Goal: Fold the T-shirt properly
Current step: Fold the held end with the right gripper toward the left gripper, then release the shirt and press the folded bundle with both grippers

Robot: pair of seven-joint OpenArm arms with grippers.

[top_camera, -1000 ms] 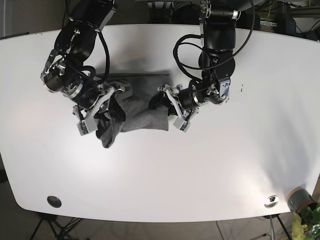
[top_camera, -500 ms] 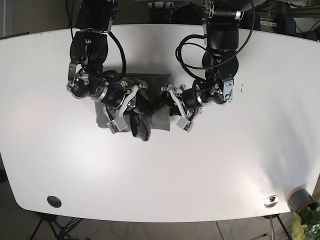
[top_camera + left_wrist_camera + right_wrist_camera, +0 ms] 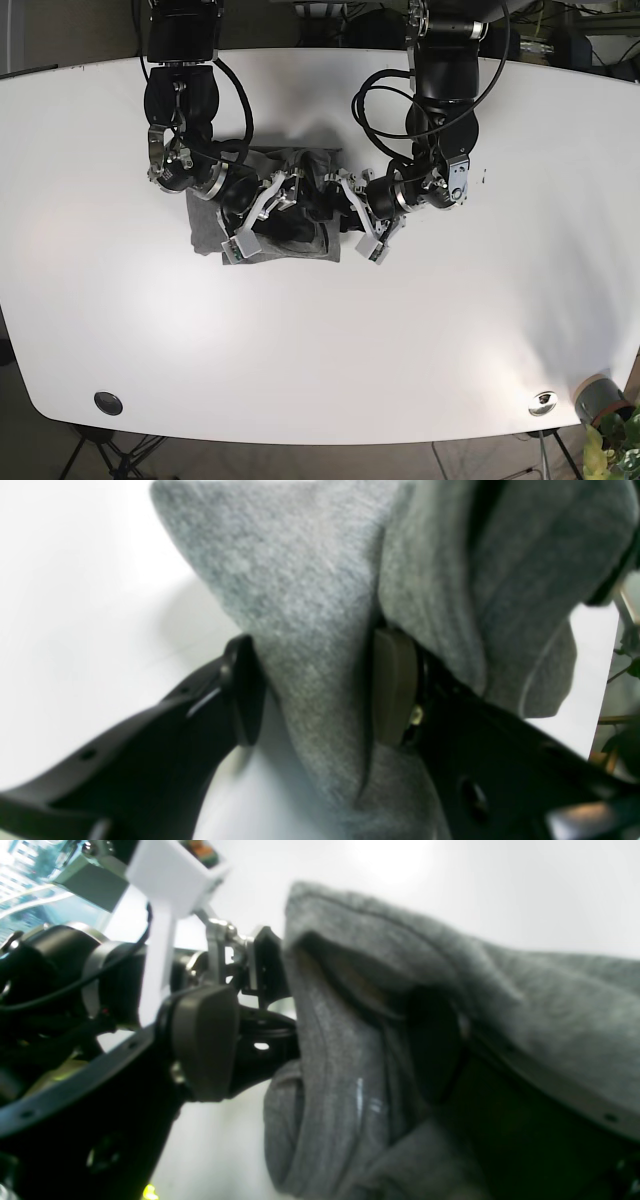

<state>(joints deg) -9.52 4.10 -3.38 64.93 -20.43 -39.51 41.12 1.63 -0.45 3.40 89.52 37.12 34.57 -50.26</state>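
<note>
Both arms: glossy black rounded housings, chunky cylindrical joints, silver metal rings at wrists.
Black cables loop loose beside upper links of each arm.
White angular brackets sit at both wrists.
Black left gripper point(image 3: 310, 690): long matte fingers point(image 3: 240, 690) with small round holes; one carries olive-grey rubber pad, small brass screw beside it.
Black right gripper point(image 3: 320, 1045): same black perforated fingers point(image 3: 205, 1040), rounded dark-grey pad, silver bolts, white flat bracket above.

A white table point(image 3: 420, 340) carries the bunched grey T-shirt point(image 3: 215, 222).
</note>
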